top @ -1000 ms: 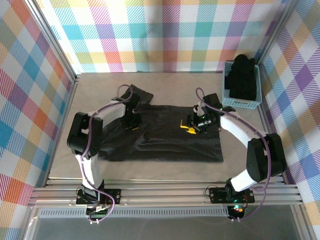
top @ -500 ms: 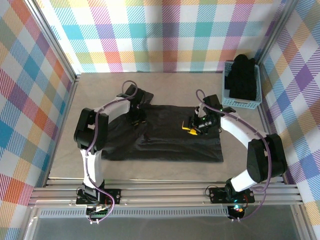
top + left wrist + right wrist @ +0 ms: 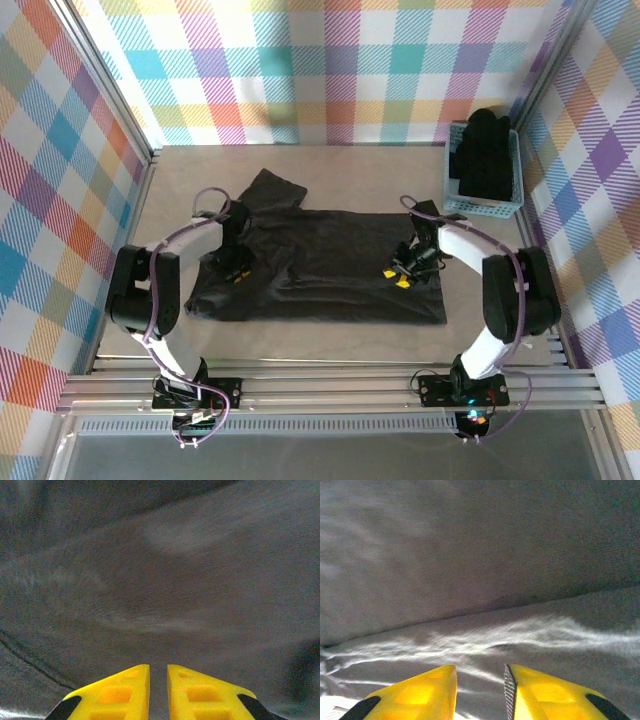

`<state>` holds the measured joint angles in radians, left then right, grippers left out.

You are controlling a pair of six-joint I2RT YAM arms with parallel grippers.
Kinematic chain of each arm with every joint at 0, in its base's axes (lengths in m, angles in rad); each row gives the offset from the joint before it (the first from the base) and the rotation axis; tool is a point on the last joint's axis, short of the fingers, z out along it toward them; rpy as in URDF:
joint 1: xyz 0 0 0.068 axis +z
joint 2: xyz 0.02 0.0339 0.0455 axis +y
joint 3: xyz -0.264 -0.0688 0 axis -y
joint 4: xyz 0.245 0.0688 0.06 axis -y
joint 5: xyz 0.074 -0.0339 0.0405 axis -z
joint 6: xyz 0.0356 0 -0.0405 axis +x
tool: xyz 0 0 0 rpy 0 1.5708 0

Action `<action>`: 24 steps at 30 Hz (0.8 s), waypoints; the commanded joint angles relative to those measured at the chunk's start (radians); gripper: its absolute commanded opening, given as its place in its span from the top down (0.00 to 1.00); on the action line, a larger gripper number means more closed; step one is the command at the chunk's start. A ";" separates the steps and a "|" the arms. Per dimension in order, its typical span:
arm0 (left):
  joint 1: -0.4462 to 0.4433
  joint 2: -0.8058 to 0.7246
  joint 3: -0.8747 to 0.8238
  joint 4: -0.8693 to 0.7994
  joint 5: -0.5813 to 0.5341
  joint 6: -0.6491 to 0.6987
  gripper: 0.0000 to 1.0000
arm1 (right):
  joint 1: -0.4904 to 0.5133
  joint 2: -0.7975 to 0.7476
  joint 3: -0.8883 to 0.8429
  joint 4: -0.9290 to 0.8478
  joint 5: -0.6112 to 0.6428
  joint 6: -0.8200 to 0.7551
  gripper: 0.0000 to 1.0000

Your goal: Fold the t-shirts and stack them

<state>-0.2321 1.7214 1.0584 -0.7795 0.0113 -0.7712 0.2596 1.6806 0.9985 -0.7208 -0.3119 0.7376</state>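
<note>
T-shirt of plain black, thin soft fabric (image 3: 320, 265) lies spread flat across the middle of the pale grey bench (image 3: 380, 175). One short sleeve pokes out toward the far left corner. The overhead view gives the shirt's whole outline, with creases running across its left half.

The left wrist view gives the same cloth (image 3: 200, 580) close up, its fine weave rising in soft folds. The right wrist view gives the cloth (image 3: 470, 540) as a dark upper layer ending in a straight edge. Below that edge is a lighter, streaky band too blurred to say whether it is cloth or bench.

At the far right corner stands a light blue plastic lattice basket (image 3: 482, 210) holding a heap of black folded cloth (image 3: 485, 150). The separate garments in it cannot be made out.

The white left arm (image 3: 185, 245) curves in over the shirt's left part, and the white right arm (image 3: 470, 245) curves in over its right part.

The left end effector (image 3: 237, 272) is down at the fabric. From the wrist (image 3: 158, 667) its yellow fingers are pressed almost together, leaving a thin slit. Whether cloth is nipped in that slit cannot be told.

The right end effector (image 3: 400, 277) is low over the shirt near its right edge. From its wrist (image 3: 480, 667) the yellow fingers stand a little apart, and their lower parts are cut off by the frame.
</note>
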 commanded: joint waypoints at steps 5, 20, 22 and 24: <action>0.014 0.012 -0.118 -0.033 -0.027 -0.121 0.83 | 0.026 0.146 0.042 -0.151 0.032 -0.004 0.67; 0.110 -0.161 -0.144 -0.115 -0.087 -0.096 0.67 | 0.104 0.093 0.111 -0.230 -0.051 0.027 0.62; 0.109 -0.154 -0.039 -0.090 -0.089 -0.058 0.60 | 0.105 0.013 0.141 -0.155 -0.026 0.015 0.56; 0.109 -0.107 0.099 -0.043 -0.082 -0.019 0.57 | 0.104 -0.062 0.160 -0.010 -0.017 -0.023 0.50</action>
<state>-0.1318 1.5818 0.9966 -0.8581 -0.0410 -0.8585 0.3607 1.7458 1.0946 -0.8810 -0.3397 0.7418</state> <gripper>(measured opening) 0.424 0.490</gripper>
